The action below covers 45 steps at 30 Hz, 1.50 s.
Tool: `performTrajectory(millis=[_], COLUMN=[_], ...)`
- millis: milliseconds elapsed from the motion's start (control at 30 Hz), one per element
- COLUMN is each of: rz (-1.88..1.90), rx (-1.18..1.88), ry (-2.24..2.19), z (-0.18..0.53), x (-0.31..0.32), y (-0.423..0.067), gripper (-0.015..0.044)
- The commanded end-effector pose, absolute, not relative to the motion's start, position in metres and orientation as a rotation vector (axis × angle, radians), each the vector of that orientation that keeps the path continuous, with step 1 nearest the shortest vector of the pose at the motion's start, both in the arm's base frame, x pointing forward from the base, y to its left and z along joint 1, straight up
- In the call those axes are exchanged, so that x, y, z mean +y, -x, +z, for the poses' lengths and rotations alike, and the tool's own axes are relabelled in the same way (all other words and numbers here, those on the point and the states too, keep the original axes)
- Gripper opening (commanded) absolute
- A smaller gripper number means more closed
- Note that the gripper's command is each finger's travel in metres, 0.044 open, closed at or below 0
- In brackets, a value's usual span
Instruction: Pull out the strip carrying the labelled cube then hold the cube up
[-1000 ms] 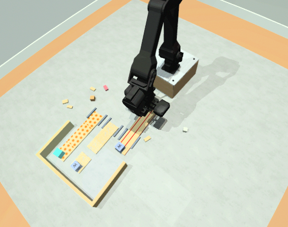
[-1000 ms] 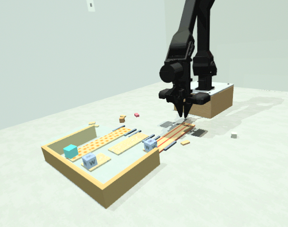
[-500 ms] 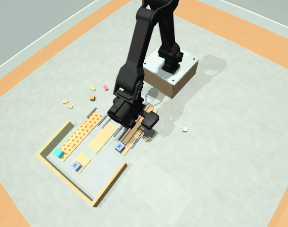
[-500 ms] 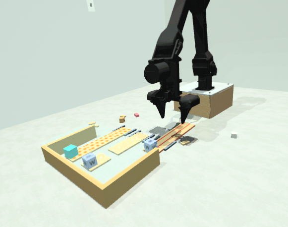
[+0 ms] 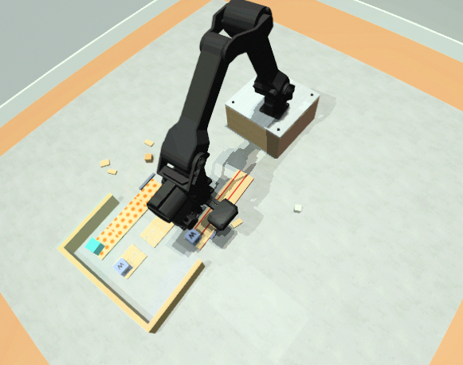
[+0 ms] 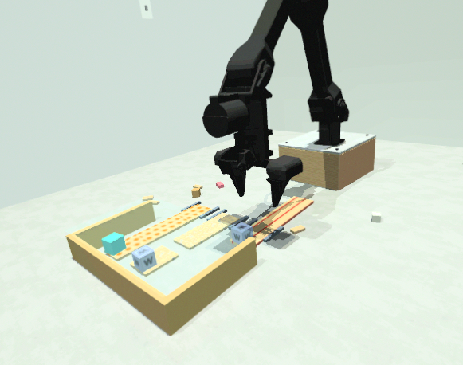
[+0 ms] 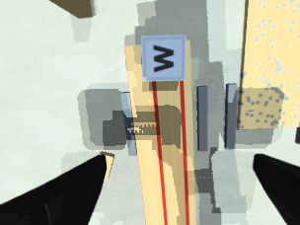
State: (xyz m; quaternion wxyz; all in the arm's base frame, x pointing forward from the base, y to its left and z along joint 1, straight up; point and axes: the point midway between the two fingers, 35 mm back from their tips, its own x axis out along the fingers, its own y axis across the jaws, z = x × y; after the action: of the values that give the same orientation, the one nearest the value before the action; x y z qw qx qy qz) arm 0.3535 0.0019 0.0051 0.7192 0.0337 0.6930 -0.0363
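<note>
A tan strip with two red lines (image 5: 236,186) (image 6: 292,209) (image 7: 174,187) lies in one piece, mostly outside the tray's open side. A pale blue cube marked W (image 5: 192,236) (image 6: 241,233) (image 7: 164,57) sits on its tray-side end. My gripper (image 5: 199,215) (image 6: 258,199) (image 7: 179,161) is open and empty. It hangs a little above the strip, fingers astride it, short of the cube. A second W cube (image 5: 122,266) (image 6: 144,258) sits on a short broken-off speckled piece (image 5: 135,253) (image 6: 165,255) inside the tray.
The tray (image 5: 175,296) (image 6: 119,283) also holds an orange dotted strip (image 5: 133,213) (image 6: 167,225) carrying a cyan cube (image 5: 94,246) (image 6: 113,242), and another speckled piece (image 5: 156,232) (image 6: 199,235) (image 7: 271,44). Grey guide bars (image 7: 202,118) flank the strips. Small bits (image 5: 298,207) (image 6: 195,192) lie scattered. The arm's base block (image 5: 291,127) (image 6: 347,163) stands behind.
</note>
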Motion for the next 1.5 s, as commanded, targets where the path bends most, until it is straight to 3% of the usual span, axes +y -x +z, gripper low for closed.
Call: performTrajectory(millis=[0, 367, 633, 1467], rz=[-0.074, -0.073, -0.073, -0.073], rx=[1.54, 1.536, 1.536, 1.537], ry=[-0.073, -0.073, -0.073, -0.073], z=[0.005, 0.007, -0.003, -0.044], x=[0.002, 0.004, 0.004, 0.003], y=[-0.368, -0.414, -0.415, -0.416], gripper=[0.044, 0.044, 0.025, 0.025])
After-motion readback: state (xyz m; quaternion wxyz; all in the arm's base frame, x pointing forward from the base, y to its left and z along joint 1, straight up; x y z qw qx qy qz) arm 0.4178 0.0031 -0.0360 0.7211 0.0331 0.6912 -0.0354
